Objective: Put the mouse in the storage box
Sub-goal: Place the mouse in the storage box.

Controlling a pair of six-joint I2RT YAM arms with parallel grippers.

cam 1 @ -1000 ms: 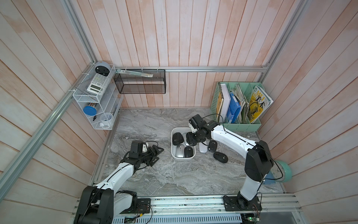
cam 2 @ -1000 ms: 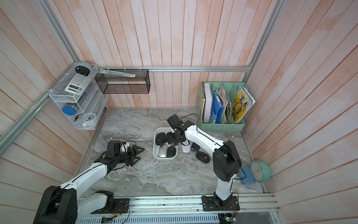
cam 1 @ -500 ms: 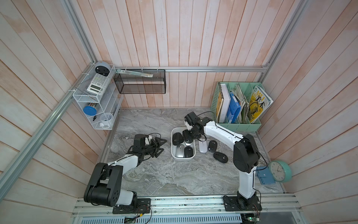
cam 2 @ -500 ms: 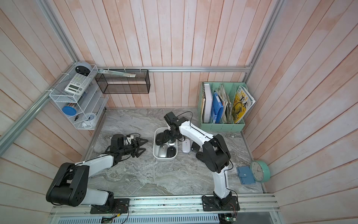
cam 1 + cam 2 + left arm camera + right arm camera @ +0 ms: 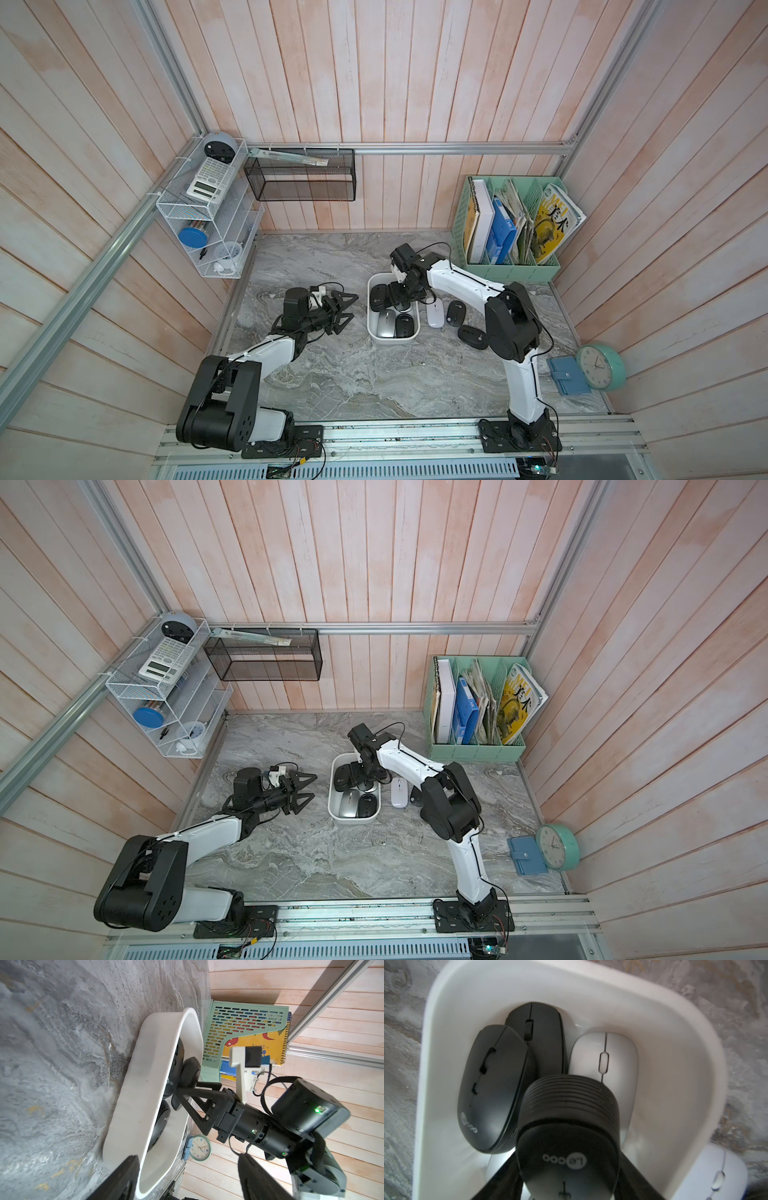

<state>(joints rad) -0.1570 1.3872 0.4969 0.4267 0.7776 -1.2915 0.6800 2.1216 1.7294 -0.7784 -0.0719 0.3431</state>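
The storage box [image 5: 391, 340] [image 5: 353, 819] is a white tub in the middle of the marble table. In it lie three black mice [image 5: 494, 1088] [image 5: 542, 1039] and two pale ones [image 5: 608, 1057]. My right gripper [image 5: 400, 291] [image 5: 569, 1167] is shut on a black mouse [image 5: 569, 1136] [image 5: 190, 1073] and holds it just above the box's far end, over the mice inside. My left gripper [image 5: 347, 309] [image 5: 188, 1158] hangs open and empty beside the box's left wall [image 5: 149, 1084], apart from it.
A white mouse [image 5: 434, 318] and two black mice [image 5: 455, 312] [image 5: 473, 336] lie on the table right of the box. A mint-green file organizer [image 5: 513, 266] stands at the back right. At the right edge sit a teal clock [image 5: 600, 366] and a blue wallet [image 5: 567, 376].
My right gripper has lowered the black mouse toward the inside of the box. The left gripper has drifted a little toward the box, still open.
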